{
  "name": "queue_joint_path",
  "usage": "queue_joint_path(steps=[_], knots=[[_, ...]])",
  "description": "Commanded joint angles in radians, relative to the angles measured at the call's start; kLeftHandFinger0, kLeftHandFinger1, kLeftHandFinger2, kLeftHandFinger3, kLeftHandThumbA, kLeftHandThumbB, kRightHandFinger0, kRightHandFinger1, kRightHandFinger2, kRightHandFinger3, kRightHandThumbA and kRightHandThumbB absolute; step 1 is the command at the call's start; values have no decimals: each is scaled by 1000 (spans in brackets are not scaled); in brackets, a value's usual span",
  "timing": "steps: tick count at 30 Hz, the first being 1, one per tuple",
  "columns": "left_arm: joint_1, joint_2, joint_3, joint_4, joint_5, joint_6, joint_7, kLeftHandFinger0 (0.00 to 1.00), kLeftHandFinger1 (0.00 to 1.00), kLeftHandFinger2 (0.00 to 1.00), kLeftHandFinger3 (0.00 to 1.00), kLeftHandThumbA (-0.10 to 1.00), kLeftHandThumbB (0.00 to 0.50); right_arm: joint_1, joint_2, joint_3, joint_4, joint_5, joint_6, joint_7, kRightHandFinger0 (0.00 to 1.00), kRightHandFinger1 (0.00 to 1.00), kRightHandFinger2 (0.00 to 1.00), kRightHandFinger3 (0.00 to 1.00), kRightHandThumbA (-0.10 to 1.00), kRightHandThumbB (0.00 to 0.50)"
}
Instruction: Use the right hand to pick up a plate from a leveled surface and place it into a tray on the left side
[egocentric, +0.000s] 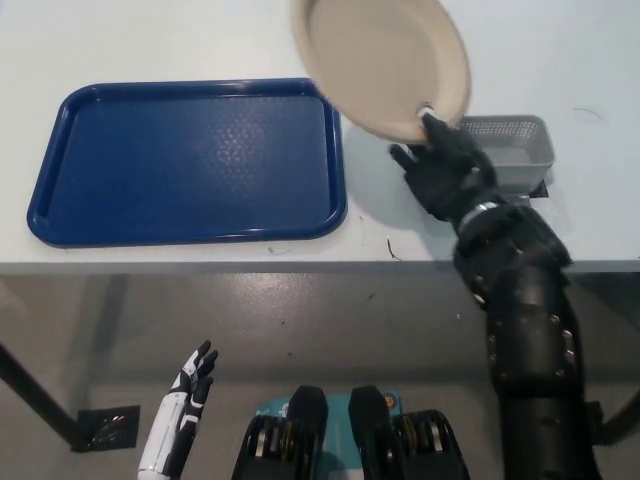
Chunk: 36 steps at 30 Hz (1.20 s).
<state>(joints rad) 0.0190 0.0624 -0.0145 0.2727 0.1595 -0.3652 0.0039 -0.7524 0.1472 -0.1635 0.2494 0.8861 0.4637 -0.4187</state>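
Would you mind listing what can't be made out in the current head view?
- Plate: its top rim is cut off by the upper picture edge.
- Right hand: fingers behind the plate are hidden by it.
- Grey basket: its left part is hidden by the right hand; contents unclear.
- Left hand: small, low in frame.

a big white table (180, 35) fills the top of the picture. its front edge runs straight across the middle. the top has a few small dark marks near the front. under the table the floor (320, 330) is grey and smooth, with soft shadows and little specks. a dark leg (35, 400) slants down at the lower left to a black foot plate (105, 428).
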Motion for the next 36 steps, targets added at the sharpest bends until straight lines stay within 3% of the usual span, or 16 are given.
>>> queue_joint_path(steps=[1, 4, 5, 7, 10, 11, 14, 16, 17, 23, 26, 27, 28, 30, 36], knots=[[-6, 3, -6, -18, 3, -29, 13, 1000, 1000, 1000, 1000, 1000, 138, -114, 48, 51, 69, -112, -21, 37, 0, 207, 634, 861, -100, 0], [-6, 3, -6, -17, 1, -30, 12, 1000, 1000, 1000, 1000, 1000, 137, -122, 52, 47, 82, -126, -20, 39, 0, 210, 636, 859, -100, 0], [-5, 3, -8, -21, 1, -24, 8, 1000, 1000, 1000, 1000, 1000, 152, -175, 69, 49, 181, -146, -38, 33, 0, 208, 636, 959, -100, 8], [-5, 4, -9, -23, 0, -23, 6, 1000, 1000, 1000, 1000, 1000, 153, -208, 81, 45, 243, -166, -54, 36, 0, 193, 629, 949, -100, 0], [-7, 6, -13, -32, 16, -6, 8, 1000, 1000, 1000, 1000, 1000, 167, -306, 95, 57, 423, -224, -98, 41, 0, 102, 566, 784, -100, 31], [-8, 6, -15, -35, 15, -3, 6, 1000, 1000, 1000, 1000, 1000, 163, -343, 104, 50, 490, -235, -127, 44, 0, 89, 568, 865, -100, 38], [-8, 6, -16, -35, 15, -2, 7, 1000, 1000, 1000, 1000, 1000, 163, -355, 106, 37, 514, -248, -138, 55, 0, 85, 567, 867, -100, 39], [-7, 6, -18, -46, 18, 10, 6, 1000, 1000, 1000, 1000, 1000, 172, -455, 116, 67, 717, -310, -222, 83, 0, 177, 689, 986, -100, 46], [-6, 5, -18, -51, 16, 16, 5, 1000, 1000, 1000, 1000, 1000, 174, -477, 118, 69, 772, -322, -249, 96, 0, 208, 729, 1000, -100, 52], [-9, 6, -23, -60, 12, 35, -2, 1000, 1000, 1000, 1000, 1000, 187, -562, 122, 106, 954, -399, -322, 127, 0, 304, 741, 1000, -100, 61], [-7, 8, -26, -64, 15, 39, 0, 1000, 1000, 1000, 1000, 1000, 187, -586, 125, 109, 1004, -422, -342, 135, 0, 271, 709, 859, -65, 73], [-8, 8, -29, -66, 17, 42, -1, 1000, 1000, 1000, 1000, 1000, 188, -597, 119, 129, 1019, -437, -313, 202, 752, 1000, 1000, 1000, 663, 252], [-9, 9, -33, -68, 20, 41, -3, 1000, 1000, 1000, 1000, 1000, 188, -612, 106, 180, 1031, -470, -255, 334, 1000, 1000, 1000, 1000, 959, 337], [-11, 9, -34, -64, 10, 33, -7, 1000, 1000, 1000, 1000, 1000, 184, -611, 101, 185, 1028, -473, -265, 374, 1000, 1000, 1000, 1000, 982, 404], [-17, 19, -40, -61, 14, 34, -11, 1000, 1000, 1000, 1000, 1000, 201, -615, 90, 195, 1022, -495, -276, 401, 1000, 1000, 1000, 1000, 1000, 423]])
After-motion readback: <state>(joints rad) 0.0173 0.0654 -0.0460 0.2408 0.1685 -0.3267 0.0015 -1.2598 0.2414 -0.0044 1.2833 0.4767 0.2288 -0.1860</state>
